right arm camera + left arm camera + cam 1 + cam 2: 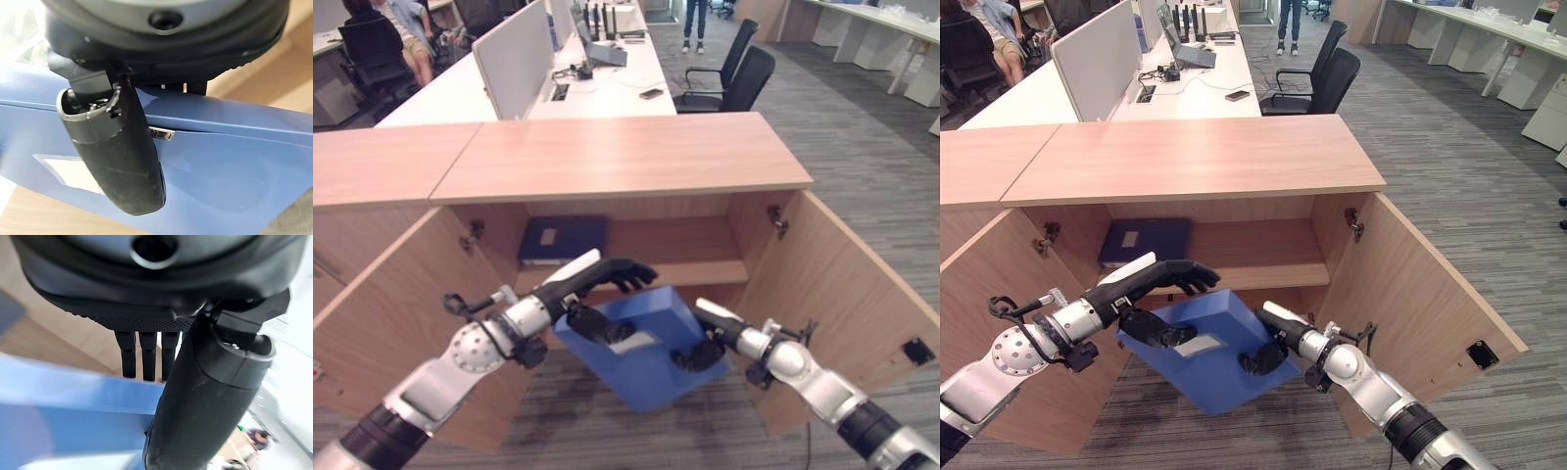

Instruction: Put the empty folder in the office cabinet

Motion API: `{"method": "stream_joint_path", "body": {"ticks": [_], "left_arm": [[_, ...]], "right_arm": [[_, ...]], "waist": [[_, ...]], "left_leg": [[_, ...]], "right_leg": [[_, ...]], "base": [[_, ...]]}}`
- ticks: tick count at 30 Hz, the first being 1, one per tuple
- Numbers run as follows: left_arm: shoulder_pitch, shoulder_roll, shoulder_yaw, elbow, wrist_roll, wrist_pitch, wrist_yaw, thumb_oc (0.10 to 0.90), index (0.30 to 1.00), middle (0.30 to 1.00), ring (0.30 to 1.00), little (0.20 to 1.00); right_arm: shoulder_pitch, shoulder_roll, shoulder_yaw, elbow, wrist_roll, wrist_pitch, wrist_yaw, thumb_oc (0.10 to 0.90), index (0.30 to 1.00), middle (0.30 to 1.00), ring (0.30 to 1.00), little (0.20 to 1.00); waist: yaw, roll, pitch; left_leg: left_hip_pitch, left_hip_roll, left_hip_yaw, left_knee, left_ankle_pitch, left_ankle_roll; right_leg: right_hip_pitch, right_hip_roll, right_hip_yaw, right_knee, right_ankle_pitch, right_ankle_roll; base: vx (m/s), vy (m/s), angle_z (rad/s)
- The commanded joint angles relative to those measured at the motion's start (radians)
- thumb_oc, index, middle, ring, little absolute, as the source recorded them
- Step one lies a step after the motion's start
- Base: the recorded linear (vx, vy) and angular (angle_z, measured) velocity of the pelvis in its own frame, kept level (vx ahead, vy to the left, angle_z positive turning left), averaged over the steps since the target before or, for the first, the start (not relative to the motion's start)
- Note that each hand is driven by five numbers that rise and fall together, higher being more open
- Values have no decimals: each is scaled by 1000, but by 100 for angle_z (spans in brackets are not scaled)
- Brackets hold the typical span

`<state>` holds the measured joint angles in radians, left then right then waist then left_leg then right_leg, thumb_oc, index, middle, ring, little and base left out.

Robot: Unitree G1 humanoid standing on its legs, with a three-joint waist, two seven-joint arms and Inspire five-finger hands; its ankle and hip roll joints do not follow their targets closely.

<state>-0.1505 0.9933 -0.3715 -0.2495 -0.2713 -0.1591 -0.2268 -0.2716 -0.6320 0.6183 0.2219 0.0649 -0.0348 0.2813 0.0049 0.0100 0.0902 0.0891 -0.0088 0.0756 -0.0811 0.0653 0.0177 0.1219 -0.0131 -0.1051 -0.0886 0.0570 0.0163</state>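
Folder (646, 357), one of two, tilts before the cabinet (626, 157), the right hand's fingers clamped on it.

- Left hand (582, 294) reaching in from the lower left, fingers (142, 355) straight and close together in a row, thumb (597, 325) curled below them, over the folder's face.
- Right hand (1268, 343) coming in from the lower right, thumb (120, 156) pressed flat opposite the fingers, fingers hidden behind.
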Motion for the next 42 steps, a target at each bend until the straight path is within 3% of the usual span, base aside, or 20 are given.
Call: {"method": "stream_joint_path", "body": {"ticks": [1,4,8,11,12,13,18,20,21,23,25,28,30,33,34,38,42], "left_arm": [[-185,-53,26,-4,-52,-103,37,800,900,900,900,900],[-144,-51,51,32,-47,-91,33,800,900,900,900,900],[-5,-105,148,115,-66,-66,51,800,900,900,900,900],[165,-253,276,245,-69,-27,93,800,900,900,900,900],[166,-253,276,244,-69,-27,93,800,900,900,900,900],[239,-338,322,317,-77,1,109,800,900,900,900,900],[299,-529,310,580,-88,73,149,800,900,900,900,900],[301,-552,298,641,-67,85,156,800,900,900,900,900],[313,-581,299,725,-53,109,169,800,900,900,900,900],[321,-594,307,772,-40,118,171,800,900,900,900,900],[328,-632,301,882,-49,135,190,800,900,900,900,900],[328,-656,311,954,-60,143,191,800,900,900,900,900],[322,-664,315,1025,-49,142,196,800,900,900,900,900],[318,-675,324,1091,-45,143,195,800,900,900,900,900],[324,-681,334,1112,-55,143,195,800,900,900,900,900],[348,-703,361,1156,-76,139,195,800,900,900,900,900],[353,-714,363,1179,-81,138,197,800,900,900,900,900]], "right_arm": [[-63,4,-7,-50,79,-85,3,400,300,300,300,300],[-21,-2,-35,-20,82,-77,5,400,300,300,300,300],[57,-27,-106,5,52,-63,2,400,300,300,300,300],[137,-54,-197,17,-1,-49,-2,400,300,300,300,300],[137,-54,-197,17,-1,-49,-2,400,300,300,300,300],[170,-54,-245,33,-28,-39,-7,400,300,300,300,300],[203,-4,-320,126,-46,-17,-75,400,300,300,300,300],[202,9,-329,144,-53,-9,-95,400,300,300,300,300],[194,-4,-343,139,-146,-1,-143,400,300,300,300,300],[192,-20,-354,134,-213,14,-169,400,300,300,300,300],[204,-13,-373,153,-211,32,-212,400,300,300,300,300],[217,-13,-382,155,-232,42,-216,400,300,300,300,300],[232,-23,-390,152,-244,46,-215,400,300,300,300,300],[252,-37,-398,152,-256,49,-218,400,300,300,300,300],[266,-38,-401,155,-264,48,-221,400,300,300,300,300],[285,-29,-393,167,-296,48,-214,400,300,300,300,300],[296,-27,-392,170,-301,51,-214,400,300,300,300,300]], "waist": [[6,-25,-80],[4,-21,-73],[4,-12,-56],[14,-9,-40],[13,-9,-41],[16,-8,-34],[11,-3,-21],[10,-3,-14],[10,-11,5],[13,-16,18],[20,-24,44],[24,-24,52],[26,-27,51],[28,-16,48],[34,-2,50],[47,25,44],[50,38,42]], "left_leg": [[21,45,-28,-6,-100,-73],[20,48,-34,-6,-97,-74],[5,63,-41,-6,-82,-80],[-7,83,-50,-6,-58,-87],[-9,83,-51,-6,-58,-87],[-12,95,-55,-6,-47,-89],[-16,120,-63,-6,-24,-94],[-15,126,-63,-1,-21,-95],[-50,135,-60,77,-32,-95],[-96,141,-60,162,-46,-95],[-170,139,-56,306,-17,-84],[-225,127,-47,351,2,-68],[-260,108,-32,330,-2,-67],[-287,104,-8,239,37,-80],[-298,103,-7,187,69,-89],[-285,100,-9,88,108,-98],[-283,101,0,62,137,-104]], "right_leg": [[19,-73,-33,1,-84,87],[17,-71,-36,8,-81,83],[-28,-61,-36,68,-100,68],[-47,-42,-43,93,-125,50],[-48,-42,-43,93,-124,50],[-55,-31,-44,98,-135,40],[-64,-7,-43,109,-157,19],[-67,-2,-37,120,-166,13],[-72,-1,-28,138,-176,3],[-77,-1,-26,153,-183,-5],[-65,3,-26,165,-190,-27],[-58,3,-37,168,-201,-33],[-48,-4,-44,172,-218,-30],[-42,-6,-48,184,-236,-26],[-33,-1,-45,199,-251,-24],[2,0,-31,216,-283,-7],[30,-9,-18,206,-293,-1]], "base": [[14,-45,12],[-2,-65,10],[-22,-69,9],[-2,-118,1],[-5,-110,0],[4,-106,2],[2,-103,6],[-20,-88,8],[-38,-110,7],[-68,-116,0],[-49,-142,-1],[24,-52,2],[94,19,12],[115,60,13],[94,35,11],[197,88,-1],[183,126,-25]]}}
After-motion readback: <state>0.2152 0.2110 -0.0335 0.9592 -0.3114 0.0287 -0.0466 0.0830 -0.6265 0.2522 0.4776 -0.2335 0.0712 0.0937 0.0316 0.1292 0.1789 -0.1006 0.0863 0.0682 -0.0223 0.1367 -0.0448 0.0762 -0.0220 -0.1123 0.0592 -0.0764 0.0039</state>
